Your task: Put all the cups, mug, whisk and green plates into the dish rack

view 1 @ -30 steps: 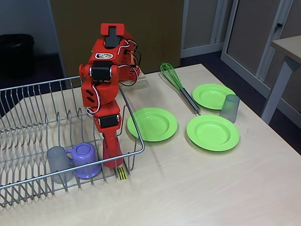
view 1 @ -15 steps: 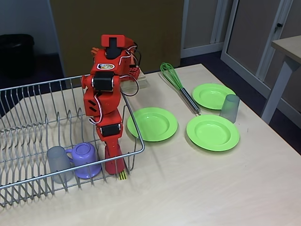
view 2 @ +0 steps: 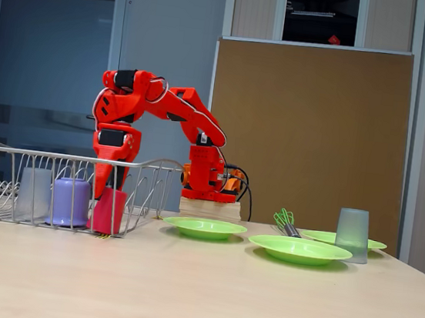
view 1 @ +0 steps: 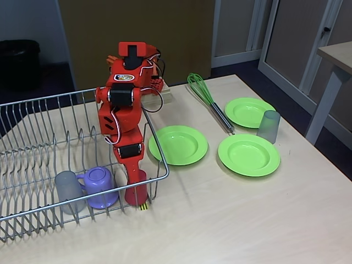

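My red gripper (view 1: pixel 135 179) (view 2: pixel 113 187) reaches down into the near right corner of the dish rack (view 1: pixel 33 102) (view 2: pixel 12 151) and is opening to let go of the red cup (view 1: pixel 136 195) (view 2: pixel 109 216), which touches the rack floor. Beside it in the rack stand the purple mug (view 1: pixel 100 186) (view 2: pixel 70 202) and a grey cup (view 1: pixel 67 190) (view 2: pixel 35 193). On the table lie three green plates (view 1: pixel 178 144) (view 1: pixel 248 154) (view 1: pixel 248 111), the green whisk (view 1: pixel 209 102) (view 2: pixel 286 221) and another grey cup (view 1: pixel 268 126) (view 2: pixel 353 234).
The arm's base stands on a wooden block (view 1: pixel 162 96) behind the rack's right end. A second table (view 1: pixel 335 60) is off to the far right. The light tabletop (view 1: pixel 220 220) in front of the plates is bare.
The gripper has come down and toward the rack's near edge with the red cup. The cup now shows lower, near the striped tag.
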{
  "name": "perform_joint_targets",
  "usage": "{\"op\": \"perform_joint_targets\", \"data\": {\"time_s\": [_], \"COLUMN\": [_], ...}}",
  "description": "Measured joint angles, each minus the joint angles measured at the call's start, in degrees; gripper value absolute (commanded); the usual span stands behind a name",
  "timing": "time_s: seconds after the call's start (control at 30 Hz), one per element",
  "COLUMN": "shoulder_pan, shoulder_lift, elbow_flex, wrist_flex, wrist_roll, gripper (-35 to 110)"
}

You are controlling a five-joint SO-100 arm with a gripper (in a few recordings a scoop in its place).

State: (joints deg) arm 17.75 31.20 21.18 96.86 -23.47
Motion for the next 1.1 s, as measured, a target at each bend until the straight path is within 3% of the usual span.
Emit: {"op": "perform_joint_targets", "data": {"time_s": [0.7,1.1], "shoulder_pan": [1.23,1.67], "shoulder_lift": [4.57,28.04], "elbow_flex": [-0.09,14.85], "wrist_flex": [2.72,3.60], "wrist_roll": [-0.97,-2.90], "gripper": [32,30]}}
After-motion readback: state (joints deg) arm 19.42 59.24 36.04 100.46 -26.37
